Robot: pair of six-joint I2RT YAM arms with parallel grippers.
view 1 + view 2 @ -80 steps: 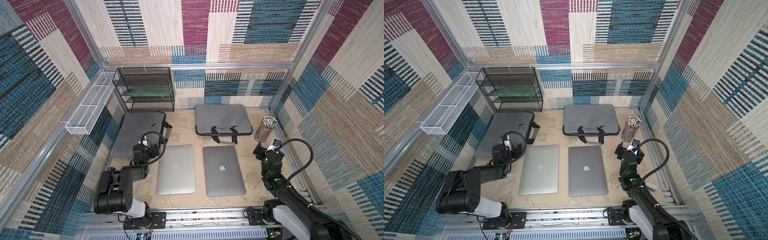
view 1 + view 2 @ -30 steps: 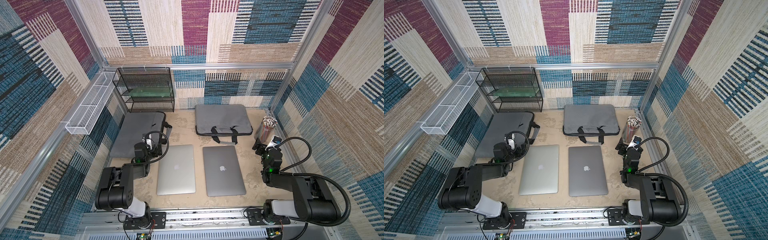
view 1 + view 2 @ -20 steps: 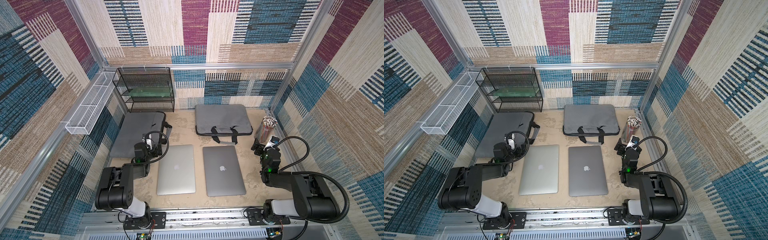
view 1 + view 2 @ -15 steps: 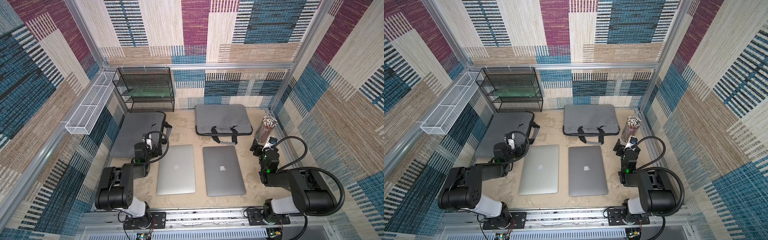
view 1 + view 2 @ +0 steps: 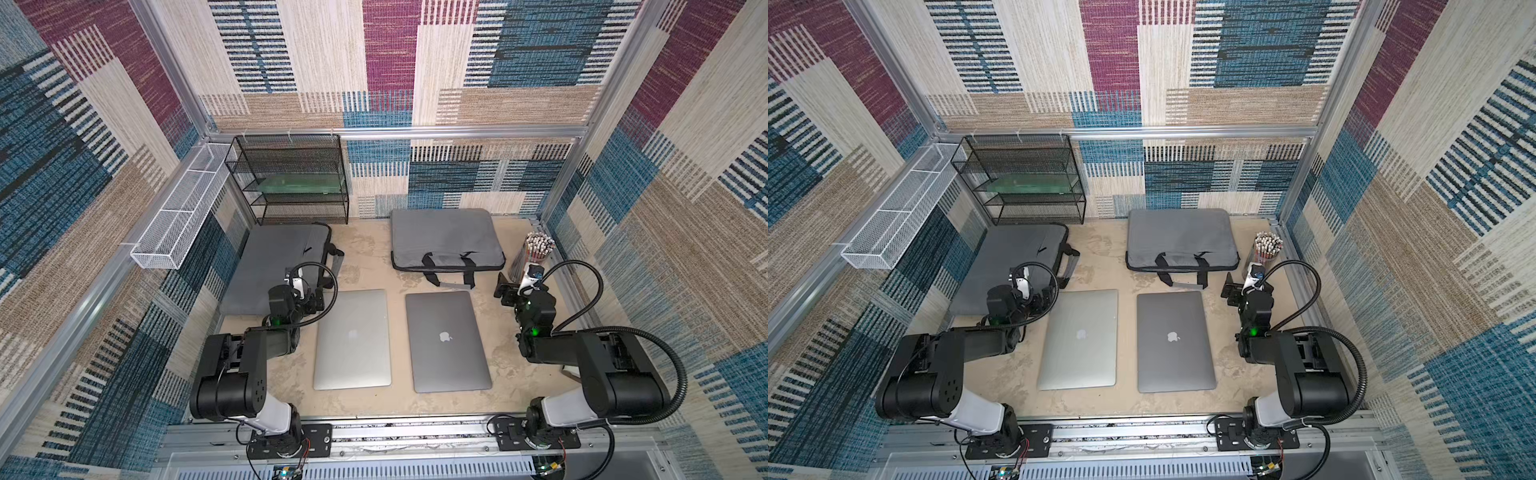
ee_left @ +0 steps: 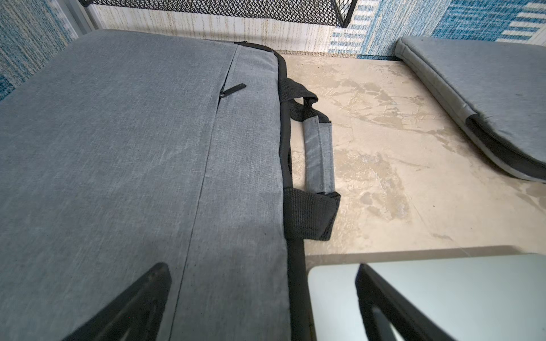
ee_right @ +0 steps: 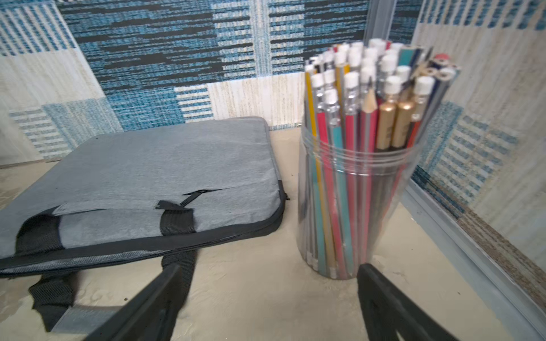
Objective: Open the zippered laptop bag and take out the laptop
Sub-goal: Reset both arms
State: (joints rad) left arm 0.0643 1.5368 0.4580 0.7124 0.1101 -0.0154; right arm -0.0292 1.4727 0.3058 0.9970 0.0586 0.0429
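Since both wrist views show the fingers clearly, here's the state for you. Your left gripper [image 6: 261, 265]: jaws spread wide, nothing between them, straddling the back-left corner of the silver laptop [image 5: 353, 338], with one finger over that corner and one over the left bag [image 5: 274, 266]. That bag lies flat, left of and behind the silver laptop, its handle [image 6: 319, 153] flopped onto the table [image 5: 365, 257] on the laptop's side. Can't tell if its main zipper is open.

Your right gripper [image 7: 269, 265]: also spread wide and empty, well right of the silver laptop, facing the pencil jar [image 7: 354, 177].

The second bag [image 5: 444, 239] lies flat behind and right of the silver laptop; the stretch of edge zipper in view looks closed. The dark grey laptop [image 5: 446, 340] sits just right of the silver one, not touching. Both lids are shut and both are out on the table. The wire rack [image 5: 291, 183] stands behind the silver laptop, at the wall.
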